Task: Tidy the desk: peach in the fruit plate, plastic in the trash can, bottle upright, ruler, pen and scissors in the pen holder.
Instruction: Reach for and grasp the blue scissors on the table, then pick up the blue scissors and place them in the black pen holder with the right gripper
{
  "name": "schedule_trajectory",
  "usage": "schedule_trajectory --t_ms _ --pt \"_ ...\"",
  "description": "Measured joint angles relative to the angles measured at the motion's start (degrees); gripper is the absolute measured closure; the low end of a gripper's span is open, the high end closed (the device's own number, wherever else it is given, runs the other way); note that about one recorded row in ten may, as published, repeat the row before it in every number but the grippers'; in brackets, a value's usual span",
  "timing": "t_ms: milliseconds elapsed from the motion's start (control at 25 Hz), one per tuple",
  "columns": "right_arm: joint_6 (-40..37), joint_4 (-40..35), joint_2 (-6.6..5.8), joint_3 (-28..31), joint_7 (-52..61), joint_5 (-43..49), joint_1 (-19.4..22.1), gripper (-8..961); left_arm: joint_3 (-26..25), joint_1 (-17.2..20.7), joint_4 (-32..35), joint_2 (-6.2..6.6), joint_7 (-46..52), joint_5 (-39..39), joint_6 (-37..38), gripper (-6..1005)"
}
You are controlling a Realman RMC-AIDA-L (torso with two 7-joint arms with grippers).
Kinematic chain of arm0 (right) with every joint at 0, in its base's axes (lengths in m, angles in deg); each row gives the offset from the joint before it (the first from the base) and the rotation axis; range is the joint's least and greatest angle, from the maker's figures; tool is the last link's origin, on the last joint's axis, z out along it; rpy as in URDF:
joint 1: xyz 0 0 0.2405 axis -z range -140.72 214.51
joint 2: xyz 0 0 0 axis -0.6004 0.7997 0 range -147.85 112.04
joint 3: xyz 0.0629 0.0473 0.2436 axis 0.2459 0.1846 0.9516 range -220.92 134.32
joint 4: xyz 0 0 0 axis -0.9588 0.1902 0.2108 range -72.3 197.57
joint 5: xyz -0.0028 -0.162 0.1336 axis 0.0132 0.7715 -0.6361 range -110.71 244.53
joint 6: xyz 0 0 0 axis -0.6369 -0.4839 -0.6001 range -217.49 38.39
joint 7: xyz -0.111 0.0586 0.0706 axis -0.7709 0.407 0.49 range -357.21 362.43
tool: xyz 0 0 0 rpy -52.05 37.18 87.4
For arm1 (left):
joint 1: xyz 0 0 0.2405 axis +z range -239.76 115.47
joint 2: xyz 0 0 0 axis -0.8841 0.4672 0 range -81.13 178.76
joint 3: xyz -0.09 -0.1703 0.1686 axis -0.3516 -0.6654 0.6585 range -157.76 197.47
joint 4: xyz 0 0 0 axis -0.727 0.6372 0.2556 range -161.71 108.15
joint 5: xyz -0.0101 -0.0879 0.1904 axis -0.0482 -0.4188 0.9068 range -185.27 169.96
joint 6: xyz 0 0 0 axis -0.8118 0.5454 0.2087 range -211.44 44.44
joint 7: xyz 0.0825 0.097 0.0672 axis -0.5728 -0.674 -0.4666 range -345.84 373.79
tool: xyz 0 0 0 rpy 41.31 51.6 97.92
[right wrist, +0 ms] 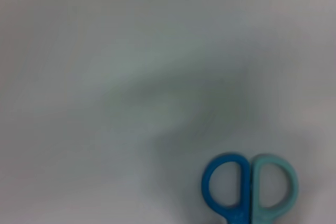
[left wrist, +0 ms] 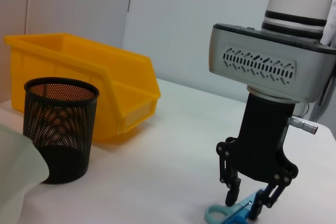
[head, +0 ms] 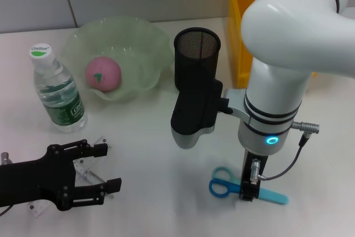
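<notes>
Head view: the right gripper (head: 248,191) points straight down onto the white table (head: 150,192), its black fingers set on either side of the blue-handled scissors (head: 224,184) just behind the two finger loops. From the left wrist view the right gripper (left wrist: 251,205) shows its fingertips (left wrist: 230,199) drawn in against the scissors' blue body (left wrist: 239,216), which lies flat on the table; the jaws are narrowly parted and closed around the scissors. Right wrist view: only the paired loops, one dark blue and one pale teal (right wrist: 249,187), show against the white surface.

Behind the right arm stands the black wire-mesh pen holder (head: 197,62), upright, with the yellow plastic bin (head: 241,31) beyond it to the right.

The left gripper (head: 91,173) hovers above the near left of the table, its fingers spread wide with a clear plastic piece (head: 89,167) lying beneath them. Just behind it a clear plastic water bottle (head: 55,90) with a green label stands upright. A pink peach (head: 102,74) sits inside the pale green scalloped fruit plate (head: 138,37).
</notes>
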Motion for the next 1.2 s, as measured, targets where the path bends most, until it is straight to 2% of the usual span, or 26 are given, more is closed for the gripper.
schedule_trajectory --t_ms 640,840,1000,1200 --pt "0.0 0.0 0.09 0.0 0.0 0.0 0.3 654 0.0 0.0 -0.2 0.0 -0.3 0.0 0.1 185" --pt "0.0 -0.3 0.09 0.2 0.0 0.0 0.3 709 0.0 0.0 -0.2 0.0 -0.3 0.0 0.1 185" --pt "-0.1 -1.1 -0.03 2.5 -0.2 -0.3 0.4 715 0.0 0.0 -0.2 0.0 -0.3 0.0 0.2 185" --pt "-0.6 -1.8 -0.18 9.6 -3.2 -0.4 0.9 719 -0.1 0.0 -0.3 0.0 -0.3 0.0 0.2 185"
